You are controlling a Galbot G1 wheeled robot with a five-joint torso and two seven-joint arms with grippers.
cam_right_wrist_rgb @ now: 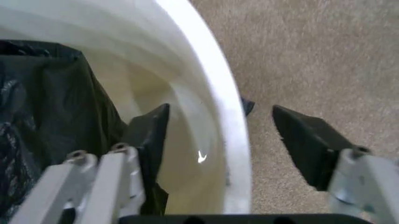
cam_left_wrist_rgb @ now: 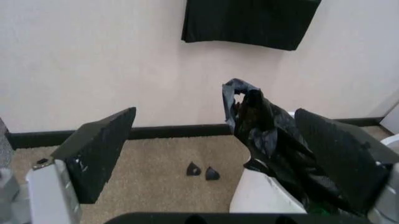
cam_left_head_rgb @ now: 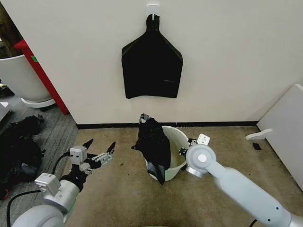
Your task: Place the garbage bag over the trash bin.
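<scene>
While the garbage bag [cam_left_head_rgb: 154,144] hangs over one side of the trash bin [cam_left_head_rgb: 176,156], most of the bin's mouth is bare. In the head view the bag sits in the middle of the frame, a bit below the centre. It is draped over the left part of the rim. It stands tall, with one crinkly tip poking up and its lower end hanging down the outside wall near the floor. So its long side runs up and down. The white inside of the bin shows to the right of the bag.

The right gripper [cam_left_head_rgb: 188,146] is the nearer one. In the head view it is at the right side of the rim. In the right wrist view its jaws are wide open, with one finger inside the bin, next to the bag, and the other finger outside over the carpet. The rim [cam_right_wrist_rgb: 218,107] runs between them. The bag [cam_right_wrist_rgb: 50,112] fills the left of that view, so it lies just beside the inner finger.

The left gripper [cam_left_head_rgb: 100,150] hangs to the left of the bin, near but not touching. Its jaws are wide open too, and they hold nothing. In the left wrist view the bag [cam_left_wrist_rgb: 268,135] is right of centre, close in front of one black finger [cam_left_wrist_rgb: 339,154].

I think the bag's loose edge needs pulling across to the right side of the rim.
</scene>
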